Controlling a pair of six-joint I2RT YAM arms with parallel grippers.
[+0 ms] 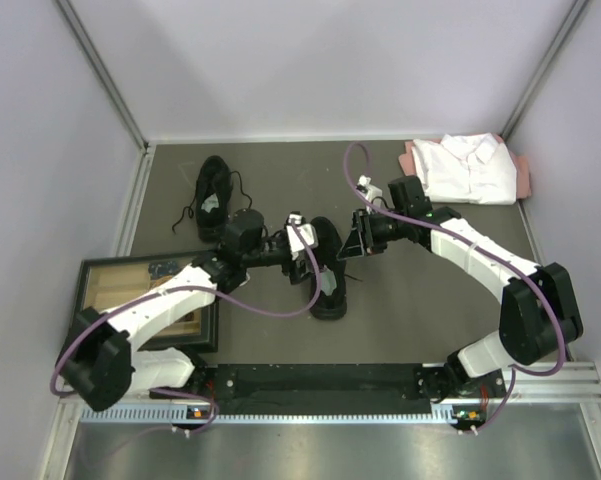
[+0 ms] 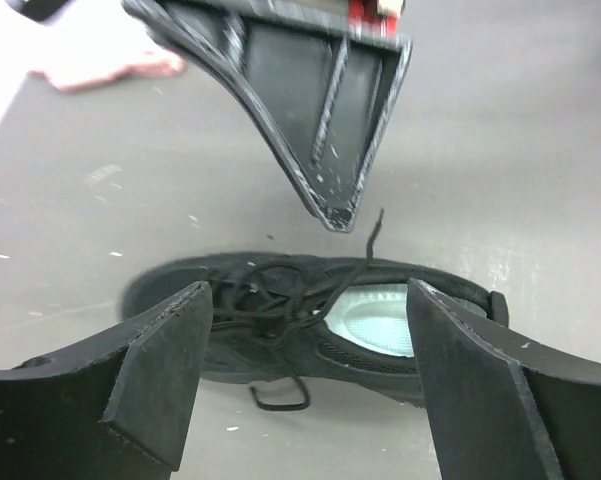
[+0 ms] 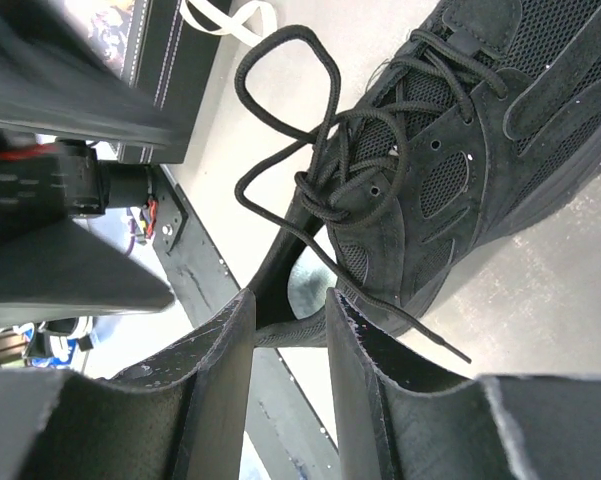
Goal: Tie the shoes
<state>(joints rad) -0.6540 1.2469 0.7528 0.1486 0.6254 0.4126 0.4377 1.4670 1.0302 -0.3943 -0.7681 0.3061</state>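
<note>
One black shoe point(image 1: 328, 285) lies mid-table between my grippers, and its pale grey insole point(image 2: 380, 315) shows. The second black shoe point(image 1: 214, 190) lies far left with loose laces. My left gripper point(image 1: 304, 250) is open and empty, its jaws wide apart over the middle shoe point(image 2: 380, 360). My right gripper point(image 1: 356, 240) hangs just beyond that shoe point(image 3: 480, 150), its jaws a narrow gap apart with nothing between them. A free lace end point(image 3: 401, 314) lies across the outside of its right finger. In the left wrist view that lace end point(image 2: 374, 235) rises beside the right gripper's fingers point(image 2: 330, 120).
A folded white shirt point(image 1: 470, 168) lies on a pink cloth point(image 1: 522, 178) at the back right. A black-sided box point(image 1: 110, 290) lies at the left under my left arm. A black rail point(image 1: 320, 380) runs along the near edge. Grey walls close in the sides.
</note>
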